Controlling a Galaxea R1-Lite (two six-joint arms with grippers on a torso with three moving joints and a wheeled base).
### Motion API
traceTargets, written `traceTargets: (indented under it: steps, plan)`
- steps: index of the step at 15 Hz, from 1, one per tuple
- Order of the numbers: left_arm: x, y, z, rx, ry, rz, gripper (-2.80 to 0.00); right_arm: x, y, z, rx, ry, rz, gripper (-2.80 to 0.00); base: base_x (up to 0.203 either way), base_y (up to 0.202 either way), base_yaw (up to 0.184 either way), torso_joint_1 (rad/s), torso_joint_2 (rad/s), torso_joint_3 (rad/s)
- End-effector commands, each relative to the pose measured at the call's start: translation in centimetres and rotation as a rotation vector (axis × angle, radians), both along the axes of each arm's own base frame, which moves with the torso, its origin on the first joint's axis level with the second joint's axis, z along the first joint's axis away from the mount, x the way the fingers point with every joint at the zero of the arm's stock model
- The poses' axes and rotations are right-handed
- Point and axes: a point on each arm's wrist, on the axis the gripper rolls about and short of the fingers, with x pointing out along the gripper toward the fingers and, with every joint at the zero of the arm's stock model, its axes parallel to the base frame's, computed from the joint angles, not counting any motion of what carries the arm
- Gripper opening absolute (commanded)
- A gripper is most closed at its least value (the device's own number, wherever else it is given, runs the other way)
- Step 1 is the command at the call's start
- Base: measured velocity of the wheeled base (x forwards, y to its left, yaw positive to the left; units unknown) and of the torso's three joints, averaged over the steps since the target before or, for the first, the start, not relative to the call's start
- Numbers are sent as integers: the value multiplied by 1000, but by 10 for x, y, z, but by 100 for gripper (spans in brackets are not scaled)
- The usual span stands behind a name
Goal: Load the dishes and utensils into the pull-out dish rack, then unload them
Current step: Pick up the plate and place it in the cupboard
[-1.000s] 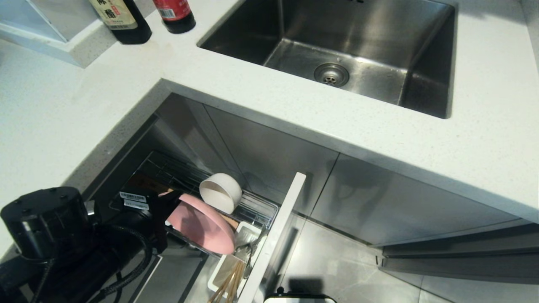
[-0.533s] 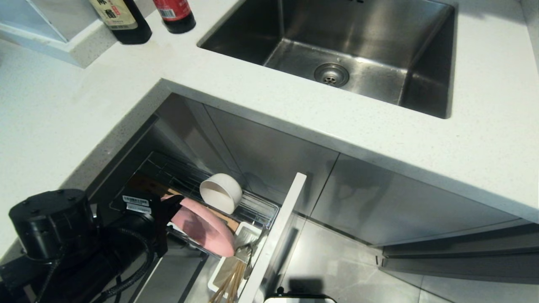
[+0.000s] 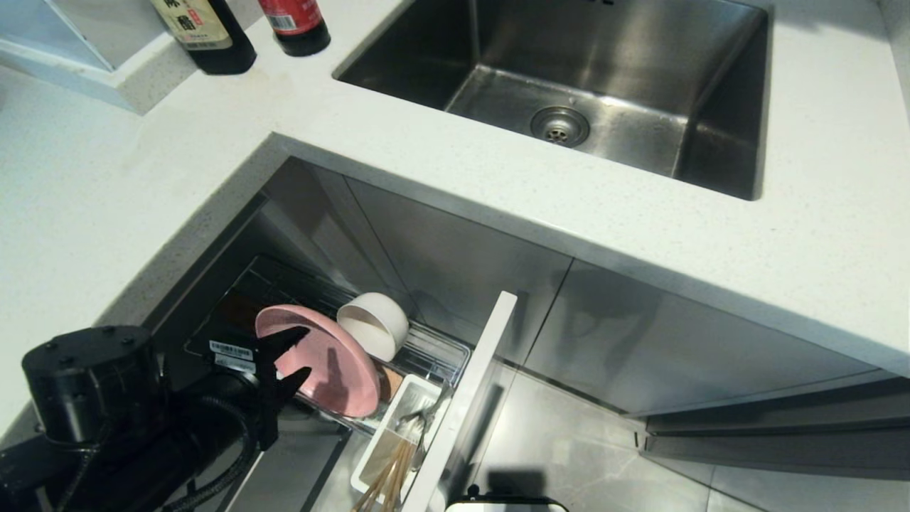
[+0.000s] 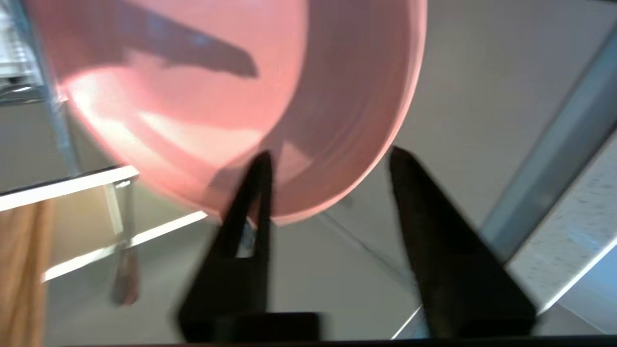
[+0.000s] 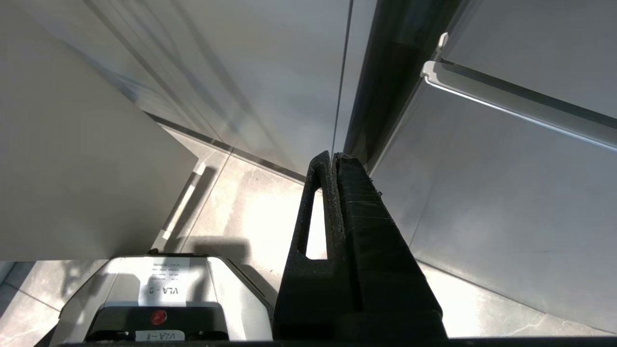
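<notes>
Change: a second ago the left gripper [image 3: 297,353] was pinched on the edge of the pink plate [image 3: 323,359]; now its fingers are spread and the plate stands more upright in the pull-out dish rack [image 3: 434,353], its face turned further toward the camera.
Left gripper: fingers apart, just at the plate's near edge; in the left wrist view the plate's rim [image 4: 337,159] sits between the two fingertips, one finger [image 4: 250,202] lying across the plate and the other beside the rim. Whether either finger touches the plate cannot be told.
Right gripper: [image 5: 335,159] fingers pressed together, nothing between them, hanging low by the cabinet fronts, away from the rack.
Pink plate: wide, round, smooth and glossy, standing on edge and leaning, with the gripper's shadow across its face.
Bowl: [image 3: 373,326] round, cream-white, tipped on its side just behind the plate, touching or nearly so.
Utensil cup: [image 3: 398,419] white, at the rack's front end; light-wood chopsticks [image 3: 387,476] stick out of it toward the camera, and a grey metal spoon [image 3: 426,416] lies by its far end.
Rack front: [image 3: 469,391] pale flat panel, pulled out, edge-on to the camera.
In the way: the left arm's black body [image 3: 92,398] covers the rack's near left part.
Counter: [image 3: 441,178] white speckled stone with a steel sink [image 3: 561,85] set in it; two dark bottles [image 3: 213,32] stand at the far left.
Room: steel-grey cabinet fronts [image 3: 462,263] under the counter, grey tiled floor [image 3: 583,455] below.
</notes>
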Motion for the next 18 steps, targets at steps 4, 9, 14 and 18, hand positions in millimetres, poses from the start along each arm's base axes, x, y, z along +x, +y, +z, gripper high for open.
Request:
traceTargets:
  steps: [4,9,14,18]
  plan:
    - [-22,7,19,-12,-61,-16,0,0,0,0,0,2,1,-280,0,0,0,0,0,0]
    - [-44,7,26,100,-56,-45,0,0,0,0,1,2,1,-280,0,0,0,0,0,0]
    - [-70,13,30,178,23,-132,0,0,0,0,0,2,1,-280,0,0,0,0,0,0]
    - [-81,16,33,312,11,-208,-280,0,0,0,0,2,1,-280,0,0,0,0,0,0]
